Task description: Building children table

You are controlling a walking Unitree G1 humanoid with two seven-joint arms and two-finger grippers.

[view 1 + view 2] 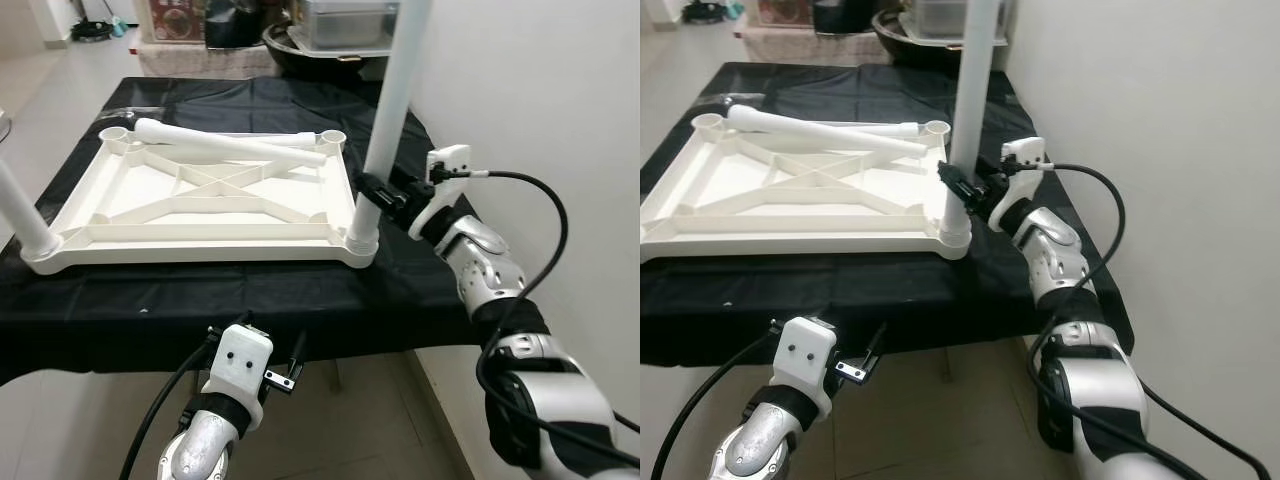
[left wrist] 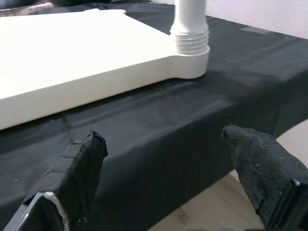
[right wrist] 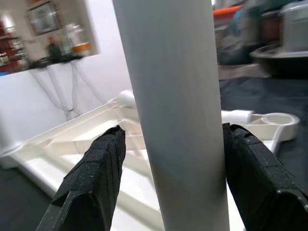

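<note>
Low at the near edge of the black-draped bench [image 1: 300, 300], the left gripper [image 2: 168, 173] hangs with fingers spread and empty, while the right gripper [image 1: 372, 192] has its open fingers around the upright leg [image 1: 393, 100], well above its threaded base.

Upside down on the bench lies the white tabletop [image 1: 200, 200], its ribbed underside showing; the upright leg stands in the tabletop's near right corner socket [image 1: 361, 243], another leg [image 1: 22, 220] rises at its near left corner, and a loose leg [image 1: 230, 143] rests across its far side. The hollow plastic parts look light, stiff and smooth, so a low hold near the thread likely gives the surest turn without slipping.
</note>
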